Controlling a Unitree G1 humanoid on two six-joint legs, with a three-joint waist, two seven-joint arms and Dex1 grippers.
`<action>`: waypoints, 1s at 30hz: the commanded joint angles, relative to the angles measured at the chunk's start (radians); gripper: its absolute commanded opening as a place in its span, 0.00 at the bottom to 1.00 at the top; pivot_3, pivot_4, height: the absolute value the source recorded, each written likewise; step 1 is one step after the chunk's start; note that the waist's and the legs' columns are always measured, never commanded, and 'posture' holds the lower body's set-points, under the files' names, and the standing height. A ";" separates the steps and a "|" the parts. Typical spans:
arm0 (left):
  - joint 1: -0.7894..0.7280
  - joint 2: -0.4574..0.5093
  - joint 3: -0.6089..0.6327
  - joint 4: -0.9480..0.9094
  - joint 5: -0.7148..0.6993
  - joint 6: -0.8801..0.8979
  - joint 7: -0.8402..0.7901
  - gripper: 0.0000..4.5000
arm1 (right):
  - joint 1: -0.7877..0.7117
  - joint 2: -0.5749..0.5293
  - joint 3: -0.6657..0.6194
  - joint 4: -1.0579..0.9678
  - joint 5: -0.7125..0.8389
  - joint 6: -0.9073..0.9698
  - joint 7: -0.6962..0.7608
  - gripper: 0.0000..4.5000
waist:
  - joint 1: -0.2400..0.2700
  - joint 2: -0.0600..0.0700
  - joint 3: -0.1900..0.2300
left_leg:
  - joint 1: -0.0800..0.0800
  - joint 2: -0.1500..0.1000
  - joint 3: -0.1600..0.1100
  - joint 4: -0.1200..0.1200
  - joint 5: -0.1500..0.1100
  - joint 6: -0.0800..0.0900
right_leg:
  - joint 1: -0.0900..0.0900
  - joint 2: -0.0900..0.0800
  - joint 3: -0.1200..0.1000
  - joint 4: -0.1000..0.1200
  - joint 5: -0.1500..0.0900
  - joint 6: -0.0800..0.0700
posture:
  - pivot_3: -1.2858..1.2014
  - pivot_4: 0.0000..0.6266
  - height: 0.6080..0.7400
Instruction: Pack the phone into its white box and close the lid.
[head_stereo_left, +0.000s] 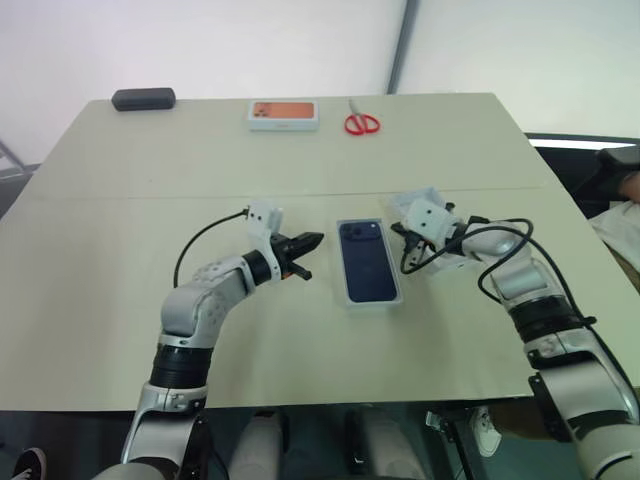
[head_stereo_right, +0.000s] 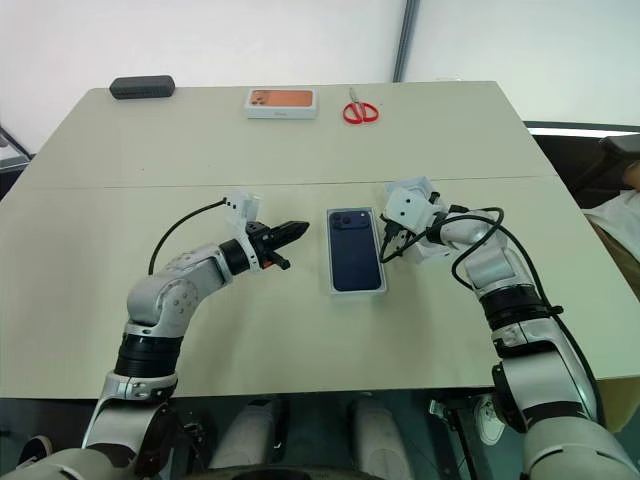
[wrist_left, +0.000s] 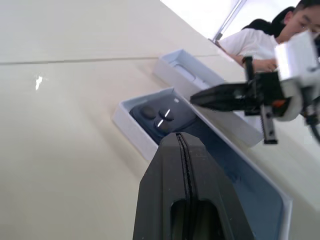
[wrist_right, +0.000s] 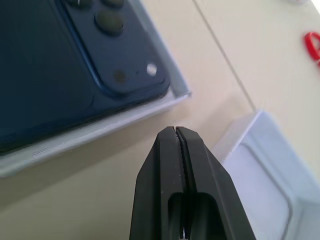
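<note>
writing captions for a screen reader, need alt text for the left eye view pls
A dark blue phone lies camera side up in its white box at the middle of a beige table, between the left pincer and the right pincer, both shut and empty. The open lid lies behind the right wrist; scissors, an orange-topped box and a black case line the far edge.

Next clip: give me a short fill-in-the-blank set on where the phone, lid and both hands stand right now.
1. The phone lies camera side up inside the white ____.
2. The lid lies on the table, inner side up, on the box's ____ side, by the robot's own sides.
3. Both the left hand and the right hand have their fingers ____ and hold nothing.
4. The red-handled ____ lie at the table's far edge, beside the orange-topped box.

Missing words: box; right; shut; scissors
</note>
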 joint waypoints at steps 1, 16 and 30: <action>0.015 -0.007 0.074 -0.079 -0.092 0.037 0.020 0.00 | -0.063 0.010 -0.010 0.068 -0.032 -0.066 -0.079 0.01 | 0.000 0.000 0.000 | 0.000 0.000 0.000 0.000 0.000 0.000 | 0.000 0.000 0.000 0.000 0.000 0.000 | 0.52 0.24 1.00; 0.088 0.082 0.097 -0.187 -0.149 0.046 0.032 0.00 | -0.079 0.033 -0.033 0.148 -0.022 -0.050 -0.162 0.01 | 0.002 0.000 0.000 | 0.000 0.000 0.000 0.000 0.000 0.000 | 0.001 0.000 0.000 0.000 0.000 0.000 | 0.52 0.24 1.00; 0.042 0.199 0.117 -0.059 -0.157 -0.033 -0.134 0.85 | 0.003 0.034 -0.185 -0.287 0.241 0.356 0.001 0.86 | 0.002 0.001 0.000 | 0.000 0.001 -0.001 0.000 0.000 0.000 | 0.001 0.001 0.000 0.000 0.000 0.000 | 0.52 0.24 1.00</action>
